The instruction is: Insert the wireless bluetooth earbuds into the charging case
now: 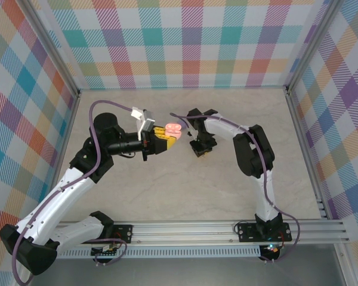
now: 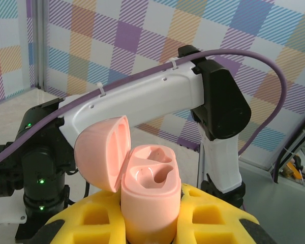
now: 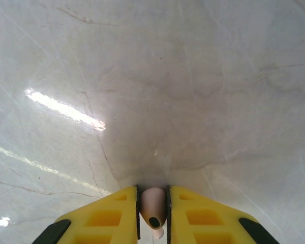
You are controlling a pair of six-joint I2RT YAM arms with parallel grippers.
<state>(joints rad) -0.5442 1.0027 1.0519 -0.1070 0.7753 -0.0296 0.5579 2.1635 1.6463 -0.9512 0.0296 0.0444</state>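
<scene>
Found the job at an early stage: saw both wells of the charging case empty, with no earbud seated yet. Held that case upright in the left gripper, clamped tight between yellow fingers, with the hinged lid swung open. Pinched one earbud in the right gripper, closed down on it, low over the table and apart from the case. Judged case and lid smooth matte pink plastic, rounded like a capsule. Made out a small pink bulb with a dark spot, possibly a port. Noted pale, glossy, marble-veined tabletop.
</scene>
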